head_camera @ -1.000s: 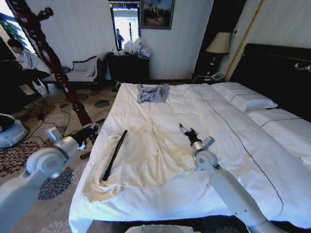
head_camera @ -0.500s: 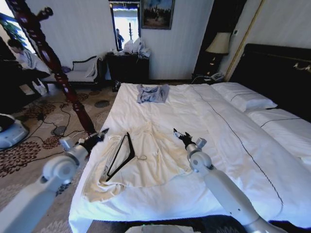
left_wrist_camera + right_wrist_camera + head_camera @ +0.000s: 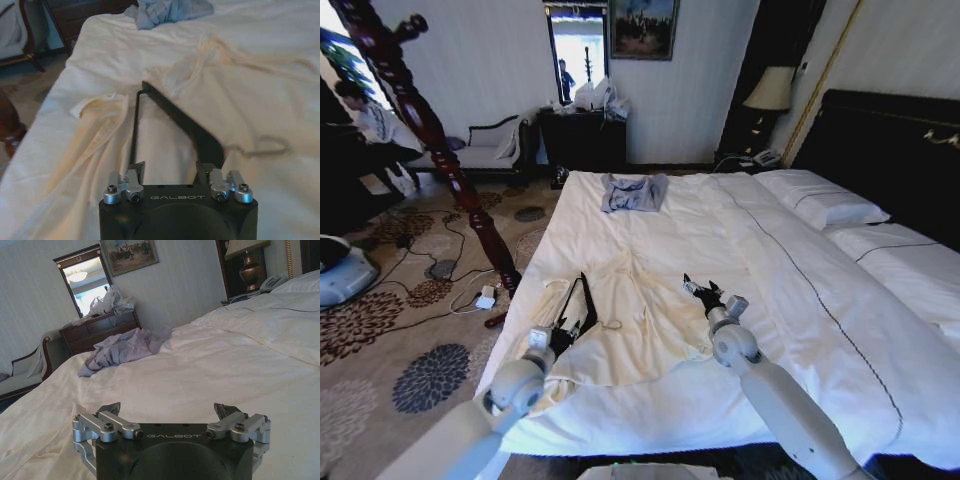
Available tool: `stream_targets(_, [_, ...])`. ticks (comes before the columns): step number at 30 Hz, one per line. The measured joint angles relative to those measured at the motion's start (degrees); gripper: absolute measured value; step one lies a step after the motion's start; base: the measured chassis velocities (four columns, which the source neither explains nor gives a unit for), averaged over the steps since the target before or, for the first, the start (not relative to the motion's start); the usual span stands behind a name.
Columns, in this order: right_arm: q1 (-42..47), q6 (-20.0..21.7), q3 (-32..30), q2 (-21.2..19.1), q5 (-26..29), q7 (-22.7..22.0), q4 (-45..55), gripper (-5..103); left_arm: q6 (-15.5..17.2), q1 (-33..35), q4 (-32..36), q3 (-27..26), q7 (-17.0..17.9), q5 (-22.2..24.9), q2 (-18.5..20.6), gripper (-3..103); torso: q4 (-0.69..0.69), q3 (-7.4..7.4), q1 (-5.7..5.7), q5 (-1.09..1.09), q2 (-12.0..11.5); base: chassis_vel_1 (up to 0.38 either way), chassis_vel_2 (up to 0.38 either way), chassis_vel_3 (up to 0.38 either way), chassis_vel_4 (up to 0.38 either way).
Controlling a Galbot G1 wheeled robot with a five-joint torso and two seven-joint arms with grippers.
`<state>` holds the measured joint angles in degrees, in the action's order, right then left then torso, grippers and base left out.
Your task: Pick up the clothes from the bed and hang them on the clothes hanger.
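The cream clothes [image 3: 630, 335] lie spread and wrinkled on the near left part of the white bed [image 3: 800, 300]. The black clothes hanger [image 3: 588, 305] rests on top of them, near the bed's left edge. In the left wrist view the clothes hanger [image 3: 175, 115] reaches from the garment's collar down to my left gripper [image 3: 171, 170]. That left gripper [image 3: 565, 335] is open, its fingers either side of the hanger's near end. My right gripper [image 3: 702, 292] hovers open just right of the clothes [image 3: 250, 100], holding nothing. The right gripper [image 3: 167, 410] faces along the bed.
A small grey-blue garment [image 3: 634, 192] lies at the bed's far end. A dark wooden bedpost [image 3: 430, 130] stands left of the bed over patterned carpet with cables. White pillows [image 3: 820, 200] and a dark headboard [image 3: 890, 150] are on the right, a dresser [image 3: 582, 135] behind.
My left arm swung from beside the bed over the mattress to the hanger's near end. The hanger went from looking like a straight bar to an open triangle. The right gripper shifted slightly.
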<state>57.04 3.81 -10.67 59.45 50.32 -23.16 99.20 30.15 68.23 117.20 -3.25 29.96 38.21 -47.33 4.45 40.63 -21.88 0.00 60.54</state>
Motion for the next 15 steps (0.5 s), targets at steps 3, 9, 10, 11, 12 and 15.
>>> stream_targets(3, [0.0, 0.0, 0.1, 0.3, -0.5, -0.4, -0.2, 100, 0.8, 0.4, -0.6, 0.4, 0.9, -1.1, 0.2, 78, 0.0, 0.0, 0.0, 0.01, 0.0, 0.0, 0.0, 0.0, 0.0])
stream_targets(9, [0.0, 0.3, 0.1, 0.2, -1.0, -1.0, -0.5, 100, -0.2, 0.6, -1.3, 0.4, -0.1, 0.6, -0.3, 96, 0.0, 0.0, 0.0, 0.01, 0.0, 0.0, 0.0, 0.0, 0.0])
stream_targets(10, [0.0, 0.3, 0.1, 0.1, -1.1, -1.1, -0.5, 100, -0.4, 0.6, -1.4, 0.4, -0.2, 0.8, -0.5, 96, 0.0, 0.0, 0.0, 0.01, 0.0, 0.0, 0.0, 0.0, 0.0])
stream_targets(11, [0.0, 0.3, 0.1, 0.1, -1.1, -1.1, -0.5, 100, -0.4, 0.6, -1.4, 0.4, -0.2, 0.8, -0.5, 96, 0.0, 0.0, 0.0, 0.01, 0.0, 0.0, 0.0, 0.0, 0.0])
stream_targets(12, [0.0, 0.3, 0.1, 0.1, -1.3, -1.3, -0.5, 100, -0.7, 0.6, -1.6, 0.6, -0.7, 1.1, -0.8, 92, 0.0, 0.0, 0.0, 0.0, 0.0, 0.0, 0.0, 0.0, 0.0])
stream_targets(15, [0.2, 0.4, 0.1, 0.0, -1.5, -1.6, -0.5, 100, -1.2, 0.4, -1.6, 1.0, -1.2, 1.4, -1.3, 81, 0.0, 0.0, 0.0, 0.0, 0.0, 0.0, 0.0, 0.0, 0.0])
